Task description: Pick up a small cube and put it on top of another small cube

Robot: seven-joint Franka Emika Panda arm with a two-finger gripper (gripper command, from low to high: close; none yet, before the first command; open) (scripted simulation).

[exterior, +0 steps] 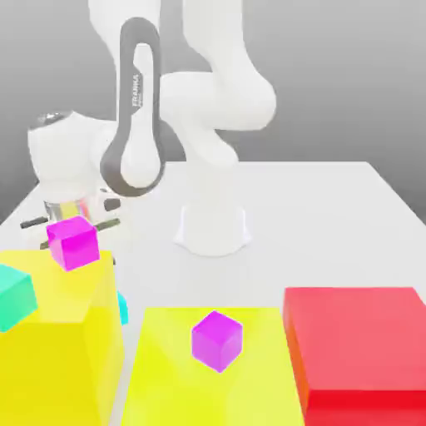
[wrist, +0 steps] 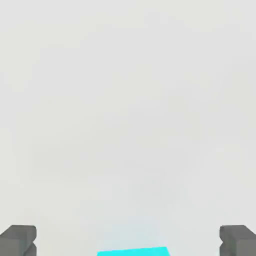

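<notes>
The white surface (exterior: 349, 208) carries the arm (exterior: 208, 108), which bends low toward the exterior view's left. A tall yellow block (exterior: 58, 349) stands there, a flat yellow block (exterior: 166, 374) beside it, then a red block (exterior: 358, 341). Magenta cubes sit on the tall (exterior: 73, 243) and flat (exterior: 217, 339) yellow blocks; a teal cube (exterior: 15, 298) rests on the tall one. The small cube (wrist: 134, 251) lies on the surface below the spread fingers (wrist: 20, 240), untouched.

Between jaws: wide gap, only the small cube (wrist: 132, 251) below it.
Beside gripper (exterior: 75, 223): tall yellow block (exterior: 58, 333), magenta cube (exterior: 73, 243) crowd it.
Surface (exterior: 333, 216): bare behind red block (exterior: 358, 341).
</notes>
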